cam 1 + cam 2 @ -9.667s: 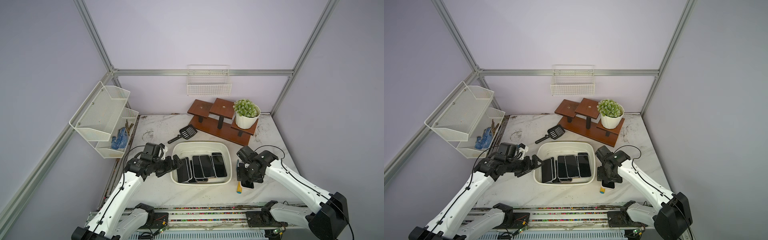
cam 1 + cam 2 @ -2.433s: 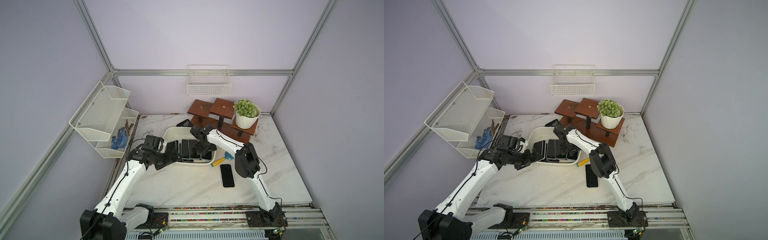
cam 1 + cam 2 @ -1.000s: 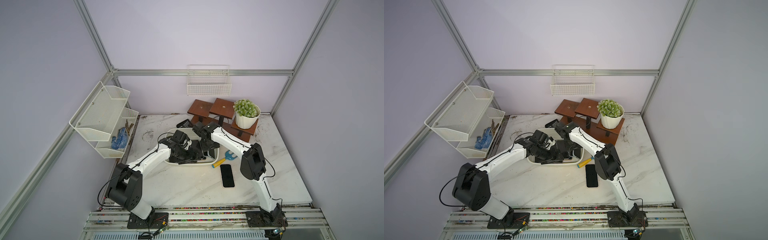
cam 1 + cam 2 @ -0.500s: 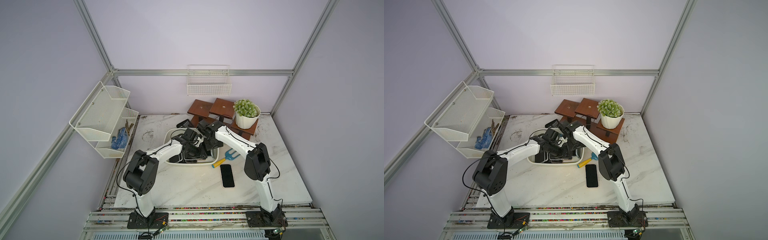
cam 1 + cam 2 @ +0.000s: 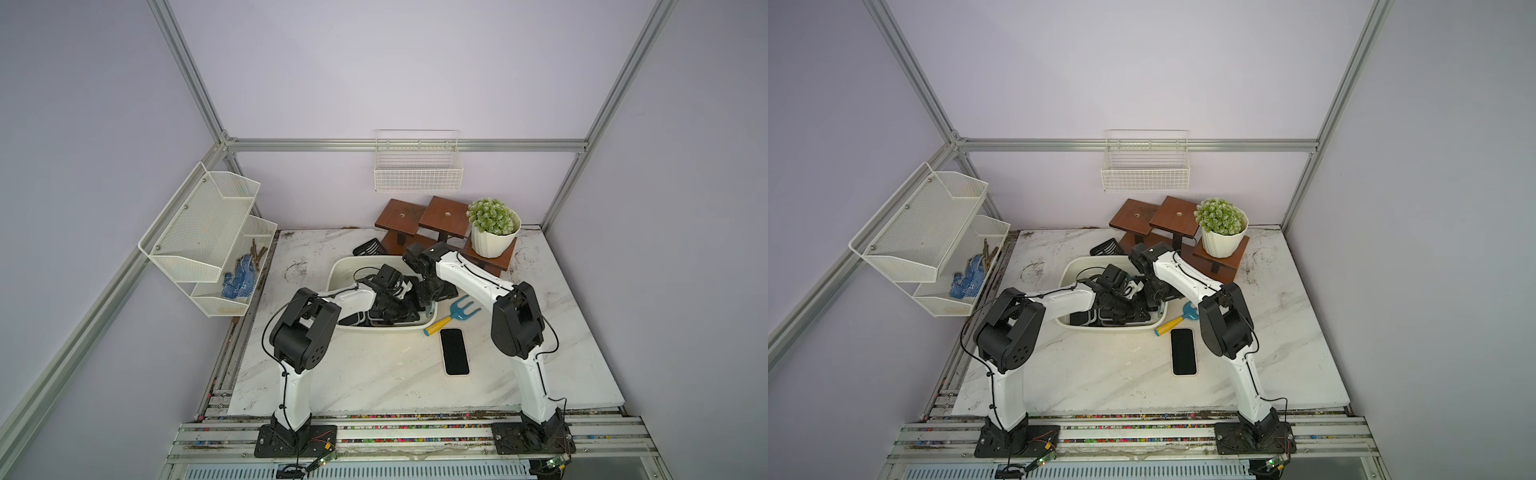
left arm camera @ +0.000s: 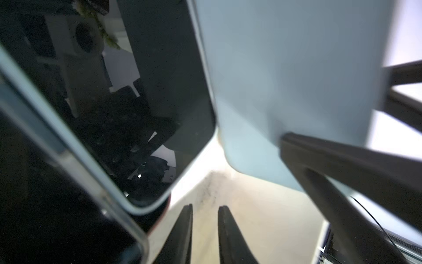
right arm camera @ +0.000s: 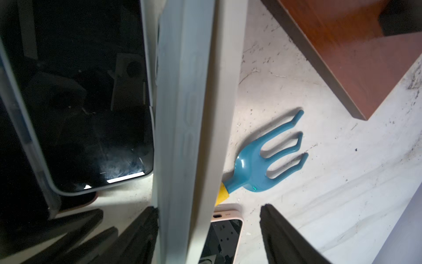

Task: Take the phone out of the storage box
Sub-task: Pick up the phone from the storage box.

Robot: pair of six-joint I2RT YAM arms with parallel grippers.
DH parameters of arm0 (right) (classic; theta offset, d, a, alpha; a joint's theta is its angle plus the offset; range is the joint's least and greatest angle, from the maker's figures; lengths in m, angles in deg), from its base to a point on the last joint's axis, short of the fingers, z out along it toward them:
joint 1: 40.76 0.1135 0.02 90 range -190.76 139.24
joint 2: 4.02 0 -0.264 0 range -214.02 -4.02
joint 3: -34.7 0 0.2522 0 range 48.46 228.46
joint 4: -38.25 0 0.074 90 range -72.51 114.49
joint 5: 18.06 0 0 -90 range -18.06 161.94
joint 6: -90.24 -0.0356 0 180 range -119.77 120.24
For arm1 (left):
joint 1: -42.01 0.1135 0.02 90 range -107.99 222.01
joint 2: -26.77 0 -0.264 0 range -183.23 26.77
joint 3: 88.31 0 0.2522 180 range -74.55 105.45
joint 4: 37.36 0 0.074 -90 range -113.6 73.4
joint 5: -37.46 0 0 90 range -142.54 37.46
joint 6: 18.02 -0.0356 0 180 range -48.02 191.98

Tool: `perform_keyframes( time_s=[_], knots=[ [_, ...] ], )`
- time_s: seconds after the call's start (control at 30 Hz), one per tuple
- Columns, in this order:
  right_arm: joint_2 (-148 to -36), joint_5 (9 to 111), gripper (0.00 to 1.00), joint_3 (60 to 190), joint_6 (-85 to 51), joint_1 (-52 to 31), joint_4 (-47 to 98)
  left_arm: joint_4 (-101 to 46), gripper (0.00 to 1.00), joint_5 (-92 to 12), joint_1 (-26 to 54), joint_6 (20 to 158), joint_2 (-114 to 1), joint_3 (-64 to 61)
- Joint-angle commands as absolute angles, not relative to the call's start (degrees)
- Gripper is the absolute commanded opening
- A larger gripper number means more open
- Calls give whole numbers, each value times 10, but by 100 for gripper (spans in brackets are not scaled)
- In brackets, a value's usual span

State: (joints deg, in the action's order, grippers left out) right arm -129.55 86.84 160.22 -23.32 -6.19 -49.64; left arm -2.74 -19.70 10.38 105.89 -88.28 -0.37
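Observation:
The white storage box [image 5: 338, 270] sits mid-table with my left gripper down inside it. Several dark-screened phones lie in it, one in a pale case [image 7: 86, 109] [image 6: 141, 102]. My right gripper [image 7: 209, 207] is open and straddles the box's wall [image 7: 189, 114], with one finger against the inside and the other well clear outside. My left gripper [image 6: 204, 206] hangs over the box floor. Its jaws are drawn almost together with only bare floor between them. One more phone [image 5: 455, 351] lies screen up on the table in front of the box.
A blue hand fork with a yellow handle [image 5: 461, 309] lies between the box and the loose phone. Behind the box are a black scoop [image 5: 370, 248], a brown wooden stand [image 5: 442, 218] and a potted plant [image 5: 494, 232]. A mesh rack [image 5: 208, 232] hangs at the left.
My left arm has folded in over the box and its gripper has sunk among the phones. The box, fork and loose phone have stayed put over the last second.

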Motion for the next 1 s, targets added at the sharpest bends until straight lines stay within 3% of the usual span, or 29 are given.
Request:
perform_keyframes(
  time_s=[0.0, 0.2, 0.5, 0.53, 0.6, 0.97],
  knots=[
    [-1264, 823, 81, 1585, -241, -72, -463, -50, 25, -187, 101, 1071, -881, 20],
    [-1219, 743, 80, 1550, -254, -93, -396, -49, 25, -187, 101, 1073, -878, 15],
    [-1211, 721, 67, 1571, -265, -103, -378, -32, 24, -198, 105, 1073, -860, 13],
    [-1216, 719, 61, 1575, -265, -104, -377, -28, 24, -198, 107, 1074, -859, 15],
    [-1225, 717, 59, 1581, -265, -104, -375, -22, 24, -198, 108, 1070, -858, 17],
    [-1270, 724, 55, 1596, -268, -105, -379, -15, 24, -195, 118, 1067, -860, 21]
  ],
)
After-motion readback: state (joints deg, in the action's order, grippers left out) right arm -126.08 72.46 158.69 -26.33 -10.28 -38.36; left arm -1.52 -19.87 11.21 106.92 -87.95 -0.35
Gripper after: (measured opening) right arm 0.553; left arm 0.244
